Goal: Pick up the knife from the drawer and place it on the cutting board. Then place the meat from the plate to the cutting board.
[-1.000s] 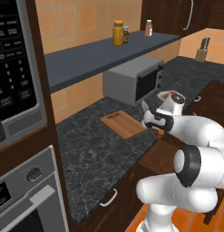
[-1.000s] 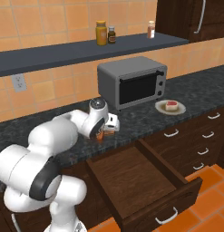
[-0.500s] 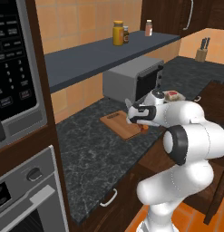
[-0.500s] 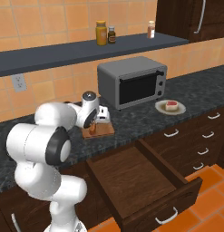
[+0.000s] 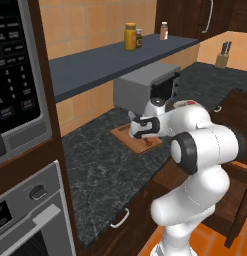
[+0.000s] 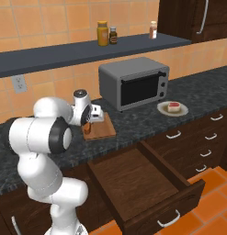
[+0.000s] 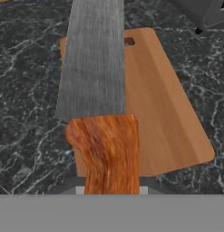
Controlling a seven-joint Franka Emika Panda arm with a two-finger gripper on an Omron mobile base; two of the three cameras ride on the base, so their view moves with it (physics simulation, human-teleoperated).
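Observation:
My gripper [image 6: 89, 120] is shut on the knife [image 7: 109, 154] and holds it just above the cutting board [image 7: 163, 104]. In the hand view the orange-brown handle rises from the bottom and the grey blade [image 7: 93, 59] stretches out over the board's left side and slot end. The board [image 6: 101, 131] lies on the dark counter in front of the toaster oven's left end. From the left base view the gripper [image 5: 137, 127] hangs over the board [image 5: 140, 144]. The meat [image 6: 173, 108] lies on the plate [image 6: 161, 109], right of the oven. The drawer [image 6: 142, 183] stands pulled out and empty.
A grey toaster oven [image 6: 133, 82] stands against the wall just behind the board. A shelf [image 6: 87, 50] with jars runs above it. A wall oven and microwave column [image 5: 20, 125] stands at the counter's left end. A knife block [image 5: 222, 57] sits far back.
The arm has swung left from beside the drawer to over the cutting board, carrying the knife with it. The jaws have stayed shut.

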